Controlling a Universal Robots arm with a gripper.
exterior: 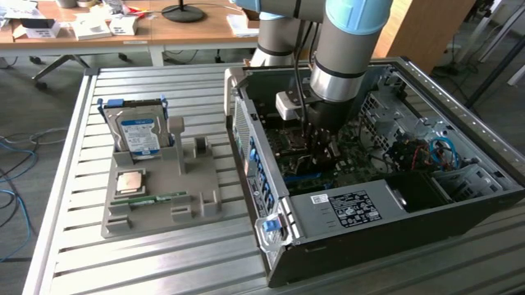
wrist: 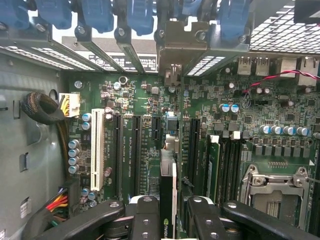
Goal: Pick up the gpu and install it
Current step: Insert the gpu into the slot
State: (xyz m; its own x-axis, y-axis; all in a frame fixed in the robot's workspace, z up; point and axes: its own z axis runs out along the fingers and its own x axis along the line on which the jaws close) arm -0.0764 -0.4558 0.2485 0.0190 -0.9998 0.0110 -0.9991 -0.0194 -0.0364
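In the wrist view the gpu shows edge-on as a thin dark card with a green logo. It stands upright on the green motherboard, in line with the black expansion slots. Its silver bracket reaches the rear slot openings of the case. My gripper is shut on the card, with black fingers on either side of it. I cannot tell how deep the card sits in its slot. The exterior view has the gripper reaching down into the open computer case.
A grey holder stands on the slatted table at the exterior view's left. It carries a hard drive, a processor and a green memory stick. Memory sticks and the processor socket lie beside the card. Cables run along the case wall.
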